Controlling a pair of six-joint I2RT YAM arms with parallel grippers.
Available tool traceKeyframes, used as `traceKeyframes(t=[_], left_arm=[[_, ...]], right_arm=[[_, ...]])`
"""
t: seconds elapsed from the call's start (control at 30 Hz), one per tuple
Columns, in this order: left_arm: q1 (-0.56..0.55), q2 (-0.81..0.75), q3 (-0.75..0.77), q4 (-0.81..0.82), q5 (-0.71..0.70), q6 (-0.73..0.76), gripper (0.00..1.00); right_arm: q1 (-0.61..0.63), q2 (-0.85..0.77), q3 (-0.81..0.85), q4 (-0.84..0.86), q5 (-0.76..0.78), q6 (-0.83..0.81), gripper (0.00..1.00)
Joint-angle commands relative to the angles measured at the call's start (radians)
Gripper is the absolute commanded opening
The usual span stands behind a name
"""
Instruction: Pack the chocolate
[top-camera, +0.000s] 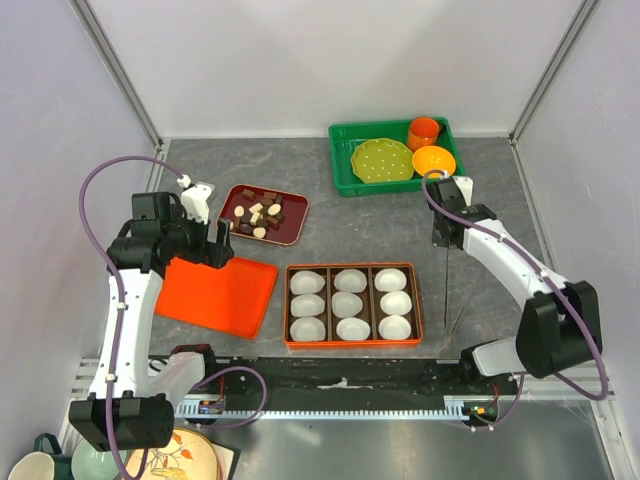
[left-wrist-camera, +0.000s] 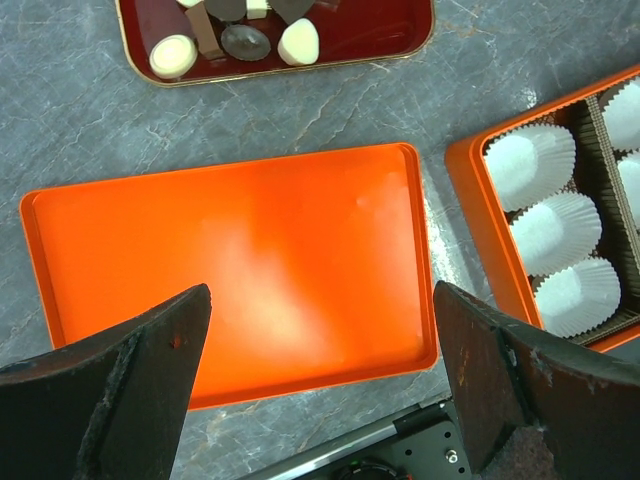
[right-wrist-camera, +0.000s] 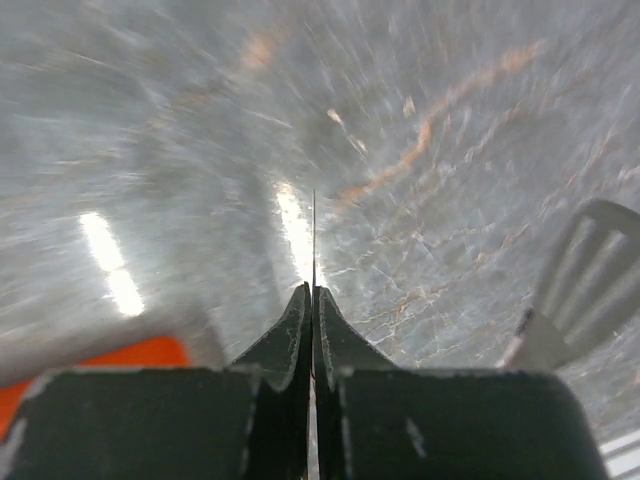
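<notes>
The chocolate (top-camera: 262, 213), dark brown cubes and cream-white ovals, lies in a dark red tray (top-camera: 293, 205) left of the middle; the left wrist view shows some of the chocolate (left-wrist-camera: 299, 42) along its top edge. My left gripper (top-camera: 215, 245) hangs open over a flat orange lid (left-wrist-camera: 250, 260), its jaws wide apart with nothing between them (left-wrist-camera: 320, 300). My right gripper (top-camera: 440, 238) is over bare table to the right of the orange box (top-camera: 352, 341). It is shut (right-wrist-camera: 313, 292) on a thin dark stick (right-wrist-camera: 313, 235) that pokes out past its fingertips.
The orange box holds several white paper cups (top-camera: 348, 304), also seen at the right of the left wrist view (left-wrist-camera: 556, 228). A green tray (top-camera: 341, 160) at the back right holds a green plate (top-camera: 382, 160), an orange cup (top-camera: 424, 131) and an orange bowl (top-camera: 434, 160).
</notes>
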Motion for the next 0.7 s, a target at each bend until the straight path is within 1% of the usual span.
traceKeyframes(t=[0.0,0.03,0.1,0.27,0.3,0.37,0.4,0.47,0.5,0.57,0.6,0.67], left_arm=[[0.001,-0.015,0.016,-0.015,0.07,0.053,0.99],[0.001,-0.017,0.019,-0.017,0.075,0.056,0.99],[0.001,-0.023,0.022,-0.026,0.096,0.062,0.99],[0.001,-0.04,0.035,-0.052,0.122,0.09,0.99],[0.002,-0.04,0.036,-0.058,0.135,0.096,0.99],[0.001,-0.041,0.039,-0.075,0.147,0.114,0.99],[0.001,-0.041,0.041,-0.081,0.161,0.119,0.98],[0.002,-0.038,0.047,-0.09,0.164,0.125,0.97],[0.001,-0.037,0.048,-0.092,0.165,0.125,0.96],[0.001,-0.034,0.058,-0.101,0.17,0.128,0.95],[0.002,-0.028,0.059,-0.104,0.178,0.13,0.93],[0.001,-0.023,0.068,-0.11,0.179,0.133,0.92]], right_arm=[[0.129,-0.087,0.144,-0.104,0.13,-0.041,0.0],[0.15,-0.093,0.166,-0.151,0.155,-0.043,0.0],[0.187,-0.111,0.215,-0.192,0.194,-0.041,0.0],[0.342,-0.13,0.299,-0.325,0.244,-0.032,0.0],[0.401,-0.125,0.31,-0.348,0.265,-0.029,0.0],[0.459,-0.12,0.345,-0.405,0.263,-0.024,0.0],[0.529,-0.107,0.357,-0.423,0.257,-0.018,0.0],[0.615,-0.082,0.403,-0.491,0.26,-0.007,0.0],[0.699,-0.053,0.419,-0.514,0.263,0.019,0.0],[0.78,-0.018,0.463,-0.573,0.261,0.043,0.0],[0.863,0.017,0.476,-0.592,0.257,0.062,0.0],[0.939,0.057,0.514,-0.612,0.255,0.085,0.0]])
